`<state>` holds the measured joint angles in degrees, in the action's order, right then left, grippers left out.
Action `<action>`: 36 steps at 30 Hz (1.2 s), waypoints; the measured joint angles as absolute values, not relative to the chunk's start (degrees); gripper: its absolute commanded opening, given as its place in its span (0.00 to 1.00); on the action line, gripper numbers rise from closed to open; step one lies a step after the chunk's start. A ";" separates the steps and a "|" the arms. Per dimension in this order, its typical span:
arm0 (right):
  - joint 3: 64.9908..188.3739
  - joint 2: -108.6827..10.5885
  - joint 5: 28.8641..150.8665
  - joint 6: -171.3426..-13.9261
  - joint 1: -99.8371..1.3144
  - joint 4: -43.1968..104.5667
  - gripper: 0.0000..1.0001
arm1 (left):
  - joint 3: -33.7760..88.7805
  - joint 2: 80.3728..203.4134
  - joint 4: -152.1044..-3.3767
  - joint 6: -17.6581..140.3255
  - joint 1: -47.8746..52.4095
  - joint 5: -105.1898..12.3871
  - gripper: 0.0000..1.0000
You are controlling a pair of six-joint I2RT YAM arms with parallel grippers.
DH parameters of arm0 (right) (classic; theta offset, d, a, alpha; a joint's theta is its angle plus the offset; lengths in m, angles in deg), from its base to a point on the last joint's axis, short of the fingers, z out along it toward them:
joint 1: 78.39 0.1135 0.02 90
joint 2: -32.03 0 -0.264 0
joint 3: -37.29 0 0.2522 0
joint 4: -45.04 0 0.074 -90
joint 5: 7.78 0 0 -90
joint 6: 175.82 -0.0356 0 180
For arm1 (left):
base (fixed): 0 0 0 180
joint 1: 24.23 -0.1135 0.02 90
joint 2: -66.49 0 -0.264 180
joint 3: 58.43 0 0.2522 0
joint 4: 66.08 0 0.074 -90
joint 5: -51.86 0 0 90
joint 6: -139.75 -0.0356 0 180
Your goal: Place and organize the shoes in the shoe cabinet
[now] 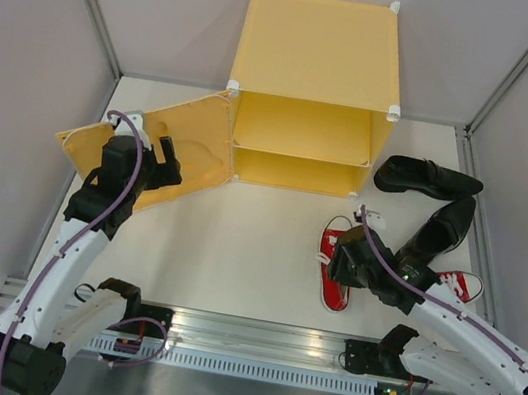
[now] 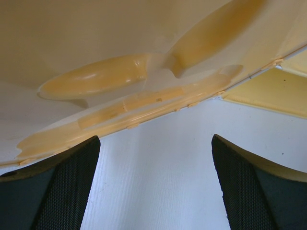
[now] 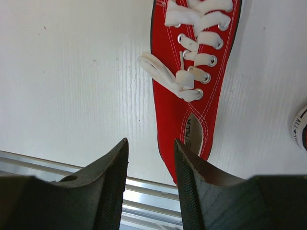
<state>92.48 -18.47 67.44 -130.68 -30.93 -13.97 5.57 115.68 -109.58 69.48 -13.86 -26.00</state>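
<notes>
Hovering over the white table [image 3: 72,72], the right gripper [image 3: 151,143] is holding its jaws a narrow gap apart with nothing between them. A red sneaker [image 3: 192,96] is lying just beyond its fingertips, in the upper right of the wrist view. The left gripper [image 2: 156,139] is standing wide and empty beside the open door [image 1: 192,140]. The shoe cabinet [image 1: 312,64] is sitting at top centre of the overhead view, two black dress shoes [image 1: 428,177] lying at its lower right.
</notes>
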 measured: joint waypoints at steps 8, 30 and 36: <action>85.92 -19.78 69.14 -133.59 -30.23 -14.21 0.49 | 5.57 115.41 -109.73 69.46 -13.86 -25.08 1.00; 82.93 -23.10 76.53 -132.12 -26.25 -12.79 0.37 | 5.57 115.46 -109.73 69.44 -13.86 -25.10 1.00; 83.74 -23.19 76.16 -132.58 -24.19 -15.22 0.41 | 5.57 115.46 -109.73 69.44 -13.86 -25.10 1.00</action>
